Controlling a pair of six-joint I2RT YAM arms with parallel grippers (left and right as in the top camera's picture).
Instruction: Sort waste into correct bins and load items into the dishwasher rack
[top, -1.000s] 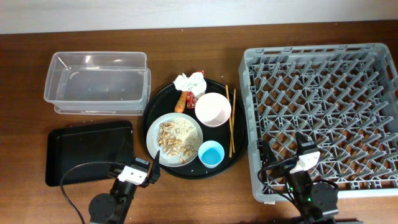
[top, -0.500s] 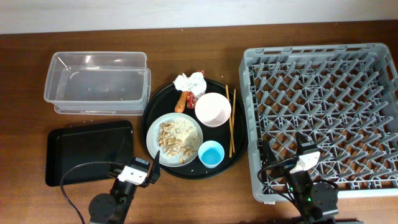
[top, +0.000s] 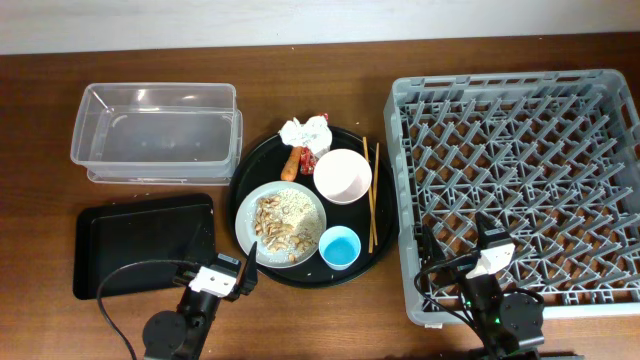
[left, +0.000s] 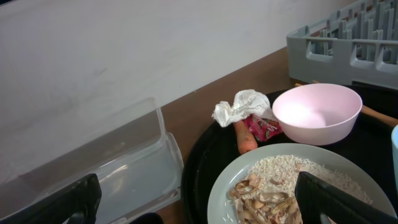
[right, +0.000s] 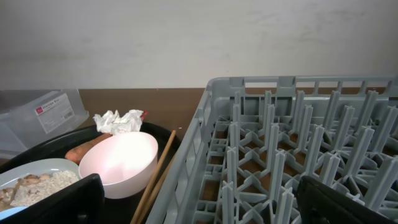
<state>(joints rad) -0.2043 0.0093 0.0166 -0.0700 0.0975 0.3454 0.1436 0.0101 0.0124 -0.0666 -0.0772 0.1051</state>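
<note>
Nearest the camera side, both claws are held well above the near edge of the counter (top: 340, 310). The left claw (left: 199, 198) is at the near-left of the round black tray (top: 250, 175), and the right claw (right: 199, 199) is to the tray's right, over the near corner of the dishwasher rack (top: 500, 85). Each is spread fully wide and holds nothing.

No sorting looks begun yet, since every task thing lies on the tray. At its near edge sit the light-blue cup (top: 340, 247) and the white plate (top: 243, 222), which carries the rice and beige scraps (top: 282, 222). Past them, mid-tray, stands the pinkish bowl (top: 343, 176), with the chopsticks (top: 373, 200) along the tray's right rim. Toward the far rim lie the orange carrot piece (top: 291, 163), the red wrapper (top: 308, 160) and the crumpled tissue (top: 304, 131).

The flat black tray (top: 140, 240) lies left of the round tray, and the clear tub (top: 150, 140) at its far left.

The likely opening move is for the left claw to reach over the plate to a light scrap such as the tissue. That calls for a narrow pinch that avoids the bowl's rim.

The only writing is on a white sticker (right: 53, 112) on the tub's wall. It has a red mark and print too small to read.
</note>
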